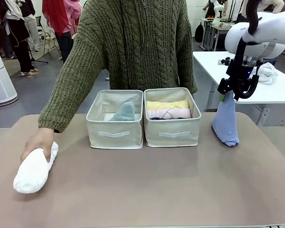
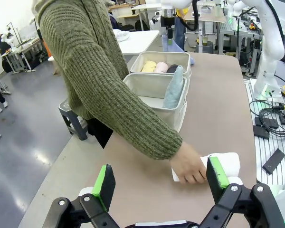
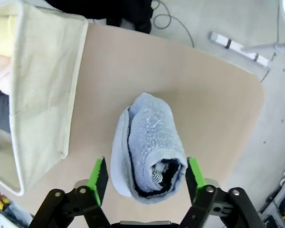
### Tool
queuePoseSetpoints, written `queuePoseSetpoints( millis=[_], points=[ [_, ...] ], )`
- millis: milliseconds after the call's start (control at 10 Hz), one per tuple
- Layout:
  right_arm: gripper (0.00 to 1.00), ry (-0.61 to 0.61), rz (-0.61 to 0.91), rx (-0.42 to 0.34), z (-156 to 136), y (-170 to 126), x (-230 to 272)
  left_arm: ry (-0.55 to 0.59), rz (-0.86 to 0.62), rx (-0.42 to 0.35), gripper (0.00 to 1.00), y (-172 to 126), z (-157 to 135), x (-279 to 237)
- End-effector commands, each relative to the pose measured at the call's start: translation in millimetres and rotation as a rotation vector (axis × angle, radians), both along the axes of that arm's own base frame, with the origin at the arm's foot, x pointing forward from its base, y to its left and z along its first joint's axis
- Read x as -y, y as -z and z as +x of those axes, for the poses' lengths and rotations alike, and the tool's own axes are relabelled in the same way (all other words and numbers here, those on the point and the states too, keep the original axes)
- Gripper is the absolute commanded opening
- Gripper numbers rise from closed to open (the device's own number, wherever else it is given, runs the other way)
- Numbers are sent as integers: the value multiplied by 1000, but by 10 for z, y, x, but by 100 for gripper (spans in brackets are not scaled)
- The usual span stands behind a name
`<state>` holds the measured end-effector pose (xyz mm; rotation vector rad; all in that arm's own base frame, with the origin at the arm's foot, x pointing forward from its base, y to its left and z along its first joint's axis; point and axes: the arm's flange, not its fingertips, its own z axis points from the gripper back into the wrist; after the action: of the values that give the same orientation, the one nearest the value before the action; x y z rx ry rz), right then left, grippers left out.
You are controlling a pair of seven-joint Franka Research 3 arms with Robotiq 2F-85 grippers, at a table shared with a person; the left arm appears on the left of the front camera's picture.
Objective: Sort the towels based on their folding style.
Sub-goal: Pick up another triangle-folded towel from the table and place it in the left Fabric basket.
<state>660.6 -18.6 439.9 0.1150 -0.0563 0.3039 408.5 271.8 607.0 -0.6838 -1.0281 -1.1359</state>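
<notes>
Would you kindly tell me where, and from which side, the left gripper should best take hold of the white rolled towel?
The white towel lies flat and slanted on the table, with the person's hand covering its far end. So probably grip its middle to near end from above, the open left gripper spanning its short width.

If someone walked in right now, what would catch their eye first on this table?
At the right of the table, the right tool grips the top of an upright light blue cone towel. On the left, a person's hand rests on a white rolled towel. Between them, the left bin holds a mint green cone, the right bin a yellow roll and a pink roll.
</notes>
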Motion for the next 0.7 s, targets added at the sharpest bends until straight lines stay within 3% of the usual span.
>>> queuePoseSetpoints(
  millis=[0,100,200,600],
  points=[
    [0,-12,39,-32,91,-26,30,-1,0,3,100,-11,-11,-1],
    [35,-18,34,-35,78,-25,14,-1,0,3,100,-11,-11,-1],
    [0,-21,35,-34,72,-25,6,-1,0,3,100,-11,-11,-1],
    [0,-47,67,-43,55,-35,0,-1,0,3,100,-11,-11,-1]
  ],
)
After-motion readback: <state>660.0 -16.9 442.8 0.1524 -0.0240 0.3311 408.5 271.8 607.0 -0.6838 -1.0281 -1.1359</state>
